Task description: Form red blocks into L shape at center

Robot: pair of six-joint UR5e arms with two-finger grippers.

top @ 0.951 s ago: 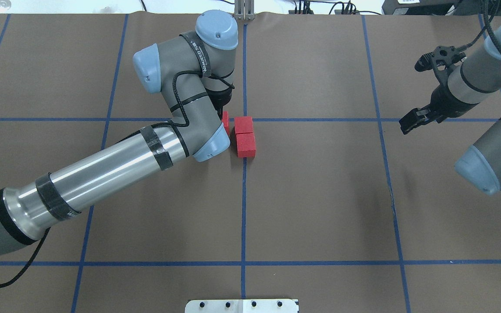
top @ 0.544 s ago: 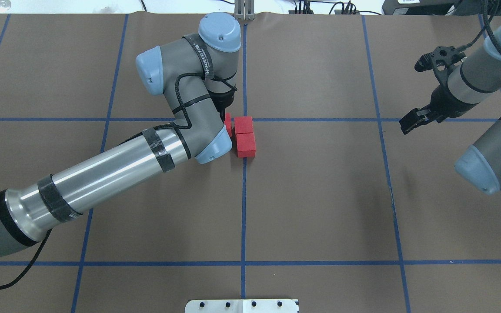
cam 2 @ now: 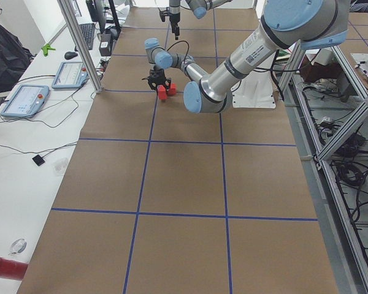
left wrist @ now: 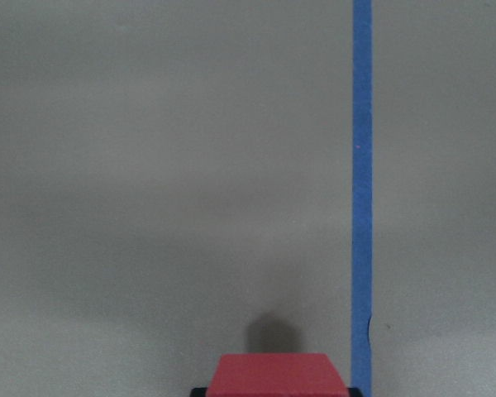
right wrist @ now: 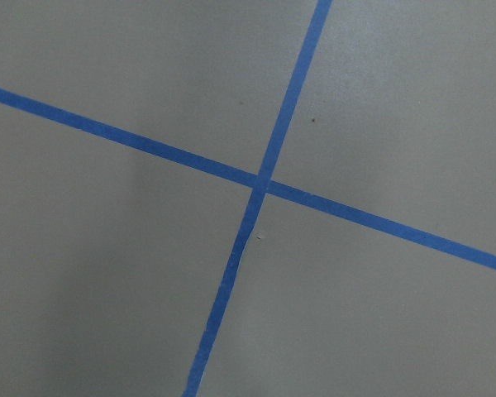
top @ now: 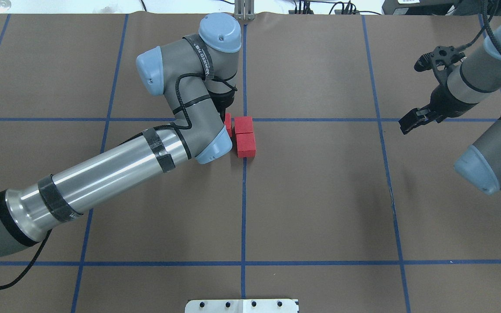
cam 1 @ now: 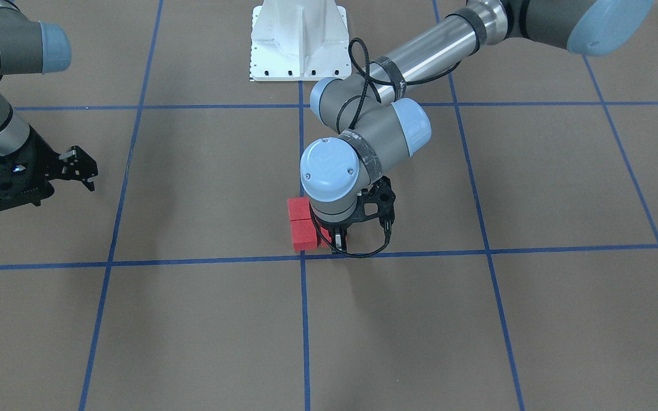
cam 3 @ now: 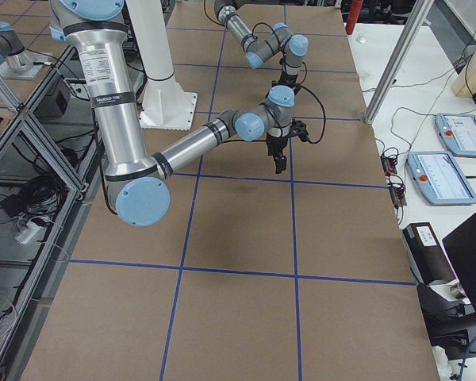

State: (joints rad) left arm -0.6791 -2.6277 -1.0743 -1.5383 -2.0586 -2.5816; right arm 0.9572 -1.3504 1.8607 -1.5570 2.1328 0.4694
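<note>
We see the left gripper (cam 1: 333, 244) pinching one red block (top: 228, 124), just left of the other two red blocks (top: 245, 138) in the overhead view; those touch at the center (cam 1: 302, 258). The right gripper (cam 1: 87, 170) is spread

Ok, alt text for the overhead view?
Left arm reaches to the center, its wrist hiding most of a third block beside two touching red blocks. Right end effector hangs far right, holding nothing.

White base plate (cam 1: 297, 40), two tablets (cam 3: 442, 177), a person (cam 2: 3, 46).
</note>
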